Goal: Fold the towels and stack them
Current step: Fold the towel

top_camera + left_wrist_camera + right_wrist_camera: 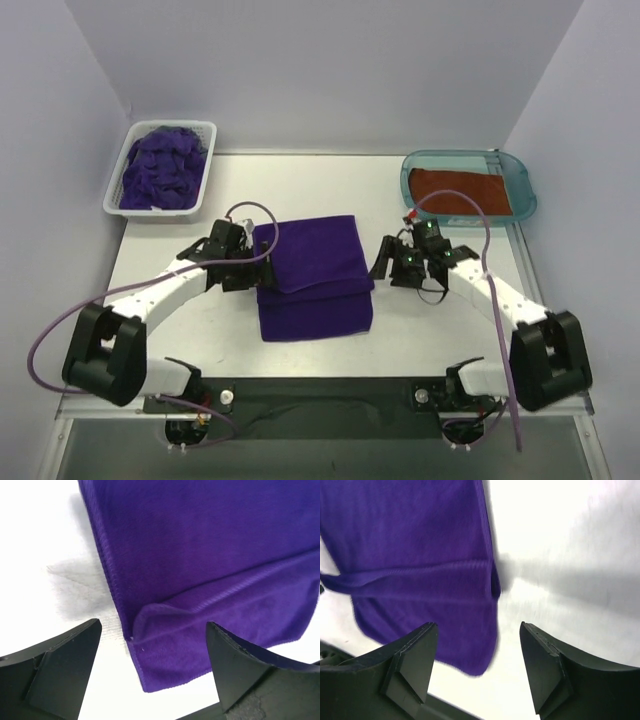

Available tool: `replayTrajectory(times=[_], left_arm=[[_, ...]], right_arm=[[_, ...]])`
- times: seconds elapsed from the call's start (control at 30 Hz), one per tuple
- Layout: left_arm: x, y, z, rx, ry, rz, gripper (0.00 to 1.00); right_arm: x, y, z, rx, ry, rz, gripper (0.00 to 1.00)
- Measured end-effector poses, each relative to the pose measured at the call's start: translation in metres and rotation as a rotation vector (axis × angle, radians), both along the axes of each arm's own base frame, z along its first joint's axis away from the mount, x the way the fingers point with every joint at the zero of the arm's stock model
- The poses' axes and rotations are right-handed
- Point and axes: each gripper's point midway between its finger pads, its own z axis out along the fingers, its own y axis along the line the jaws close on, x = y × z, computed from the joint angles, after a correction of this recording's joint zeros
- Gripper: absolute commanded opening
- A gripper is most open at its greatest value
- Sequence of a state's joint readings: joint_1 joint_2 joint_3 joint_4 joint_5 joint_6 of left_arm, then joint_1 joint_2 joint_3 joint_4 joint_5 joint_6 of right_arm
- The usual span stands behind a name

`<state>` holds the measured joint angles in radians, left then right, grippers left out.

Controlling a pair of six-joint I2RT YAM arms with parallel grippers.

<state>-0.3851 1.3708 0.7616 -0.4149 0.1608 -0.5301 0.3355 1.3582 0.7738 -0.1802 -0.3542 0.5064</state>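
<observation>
Though at left hand (154, 629), towel (215, 555) edge ungripped.

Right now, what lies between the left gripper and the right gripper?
The folded purple towel lies between the left gripper and right gripper; the top view shows it.

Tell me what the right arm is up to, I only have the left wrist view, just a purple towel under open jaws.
Observer: The right jaws are open too, just off the folded purple towel's right edge, gripping nothing.
Operator: Any more towels waiting to be folded?
Observer: Yes, a heap of crumpled purple towels sits in the white basket at the far left.
Operator: Anything over on the right side?
Observer: One rust-orange towel lies flat in the teal tray at the far right.
</observation>
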Motion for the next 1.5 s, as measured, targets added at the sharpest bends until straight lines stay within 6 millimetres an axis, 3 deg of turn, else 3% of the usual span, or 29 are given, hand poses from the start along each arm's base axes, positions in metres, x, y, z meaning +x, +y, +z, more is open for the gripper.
replayTrajectory(times=[0.13, 0.27, 0.37, 0.73, 0.9, 1.1, 1.17, 1.3, 1.43, 1.5], left_arm=[[0.010, 0.008, 0.037, 0.021, -0.130, -0.024, 0.97], [0.019, 0.027, 0.077, 0.057, -0.304, 0.007, 0.97], [0.020, 0.038, 0.092, 0.076, -0.388, 0.036, 0.97], [0.020, 0.060, 0.083, 0.127, -0.385, 0.081, 0.97], [0.020, 0.060, 0.083, 0.128, -0.387, 0.080, 0.97], [0.019, 0.063, 0.080, 0.134, -0.381, 0.084, 0.97], [0.019, 0.064, 0.080, 0.135, -0.379, 0.086, 0.97], [0.020, 0.065, 0.079, 0.135, -0.378, 0.090, 0.97], [0.019, 0.064, 0.079, 0.131, -0.377, 0.087, 0.97], [0.019, 0.064, 0.079, 0.130, -0.377, 0.086, 0.97]], right_arm=[[-0.029, -0.001, 0.002, 0.053, 0.016, -0.063, 0.61], [-0.061, 0.004, -0.022, 0.066, 0.126, -0.105, 0.59], [-0.076, 0.004, -0.035, 0.068, 0.196, -0.147, 0.58], [-0.081, 0.038, -0.048, 0.025, 0.260, -0.118, 0.58], [-0.065, 0.070, -0.028, 0.001, 0.192, -0.034, 0.58], [-0.051, 0.111, 0.021, -0.090, 0.006, 0.123, 0.58], [-0.053, 0.117, 0.027, -0.110, -0.037, 0.156, 0.55], [-0.061, 0.096, 0.010, -0.188, -0.021, 0.125, 0.39], [-0.072, 0.051, -0.020, -0.260, 0.059, 0.002, 0.24], [-0.077, 0.029, -0.030, -0.275, 0.093, -0.064, 0.21]])
